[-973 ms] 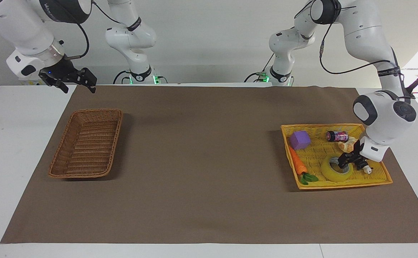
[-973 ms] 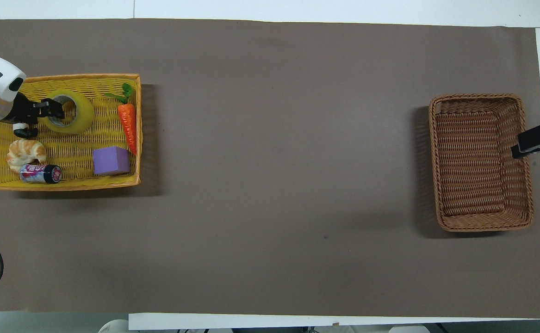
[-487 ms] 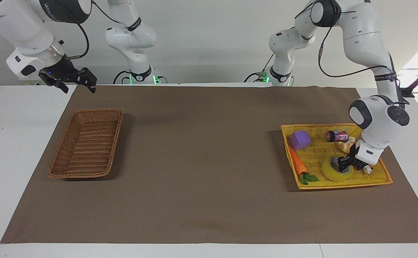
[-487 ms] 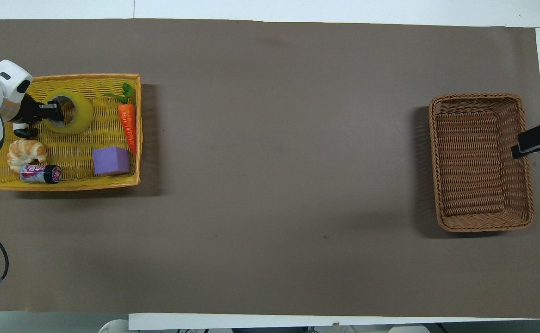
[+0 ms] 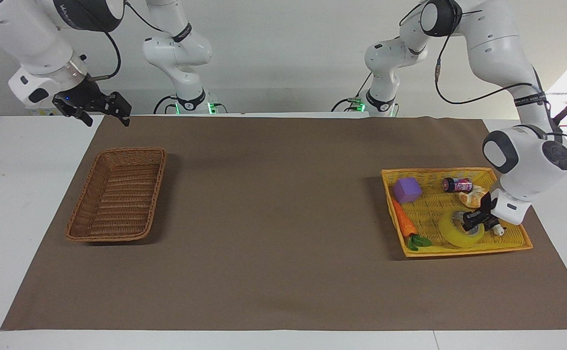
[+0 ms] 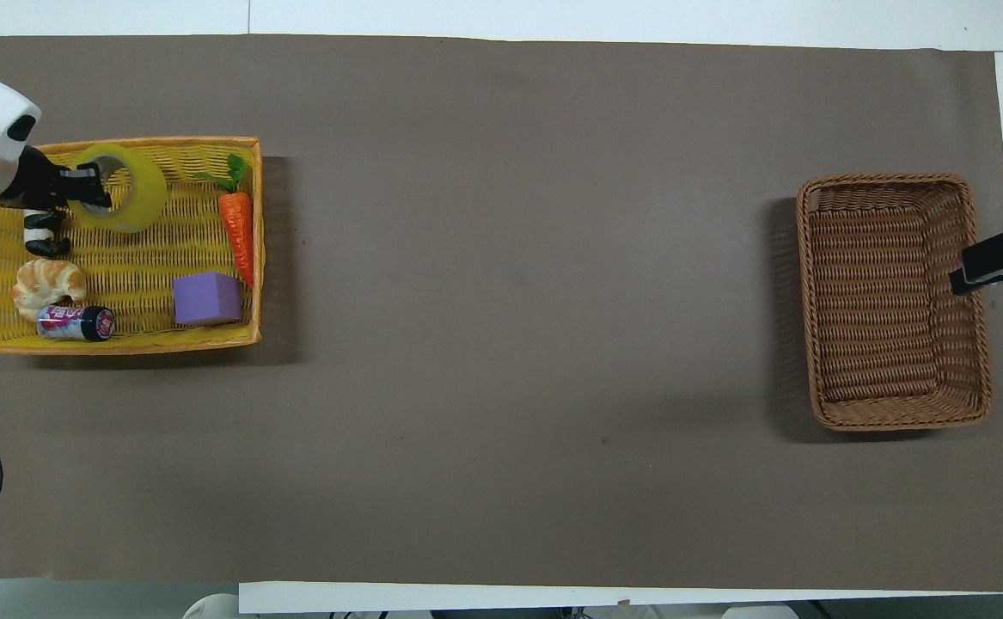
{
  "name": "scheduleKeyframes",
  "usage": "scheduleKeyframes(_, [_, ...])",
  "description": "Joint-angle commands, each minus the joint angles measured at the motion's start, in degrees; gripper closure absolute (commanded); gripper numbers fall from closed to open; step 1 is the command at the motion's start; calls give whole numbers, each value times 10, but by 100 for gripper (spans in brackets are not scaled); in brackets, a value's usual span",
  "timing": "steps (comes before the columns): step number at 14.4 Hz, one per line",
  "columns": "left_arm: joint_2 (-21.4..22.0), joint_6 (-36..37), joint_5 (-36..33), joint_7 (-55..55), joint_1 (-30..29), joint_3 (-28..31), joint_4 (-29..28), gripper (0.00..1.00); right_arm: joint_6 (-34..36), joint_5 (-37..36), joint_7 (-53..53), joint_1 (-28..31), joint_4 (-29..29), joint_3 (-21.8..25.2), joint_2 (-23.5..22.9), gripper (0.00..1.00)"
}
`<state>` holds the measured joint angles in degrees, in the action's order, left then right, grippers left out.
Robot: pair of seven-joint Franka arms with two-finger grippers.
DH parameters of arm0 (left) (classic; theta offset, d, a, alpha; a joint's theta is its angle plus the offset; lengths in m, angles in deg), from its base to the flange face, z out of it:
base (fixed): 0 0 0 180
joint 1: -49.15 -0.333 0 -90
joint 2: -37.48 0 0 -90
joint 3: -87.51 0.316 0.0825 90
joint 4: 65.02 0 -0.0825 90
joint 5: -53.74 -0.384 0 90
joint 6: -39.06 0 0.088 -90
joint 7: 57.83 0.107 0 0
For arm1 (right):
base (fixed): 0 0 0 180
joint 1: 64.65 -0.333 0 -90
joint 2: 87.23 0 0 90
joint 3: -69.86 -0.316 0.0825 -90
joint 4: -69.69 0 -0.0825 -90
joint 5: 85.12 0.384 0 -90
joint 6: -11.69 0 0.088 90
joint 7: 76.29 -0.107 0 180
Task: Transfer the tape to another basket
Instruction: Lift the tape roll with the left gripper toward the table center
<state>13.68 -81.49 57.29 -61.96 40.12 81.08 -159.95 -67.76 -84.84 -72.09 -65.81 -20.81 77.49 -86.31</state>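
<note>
1. Tape (image 5: 461,231), tilting up off the tray (image 5: 516,243), being pinched through its ring wall by the left gripper (image 5: 472,222), one finger inside the core.
2. Gripping that way for a firm hold on a wide ring.
3. Compared with a half second ago: shifting toward the tray's outer edge.
4. Basket (image 5: 116,195) lying at the right arm's end, awaiting the tape.
5. Right gripper (image 5: 102,111) waiting just beside the basket, jaws spread.
</note>
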Motion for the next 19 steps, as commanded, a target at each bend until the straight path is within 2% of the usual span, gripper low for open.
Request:
scheduleKeyframes(1, [22, 53, 17, -109, 57, 3, 40, 98, -1, -7, 14, 3, -15, -3, 14, 0])
scheduleKeyframes(6, [41, 65, 18, -253, 200, 3, 21, 93, -1, -7, 14, 3, -15, -3, 13, 0])
scheduleKeyframes(10, [64, 58, 18, -297, 281, 3, -18, 94, -1, -7, 14, 3, -15, -3, 13, 0])
scheduleKeyframes(16, [62, 45, 18, -298, 295, 3, -15, 95, -1, -7, 14, 3, -15, -3, 13, 0])
scheduleKeyframes(19, [62, 43, 18, -299, 298, 3, -15, 95, 27, -4, 15, -1, -16, -9, 15, 0])
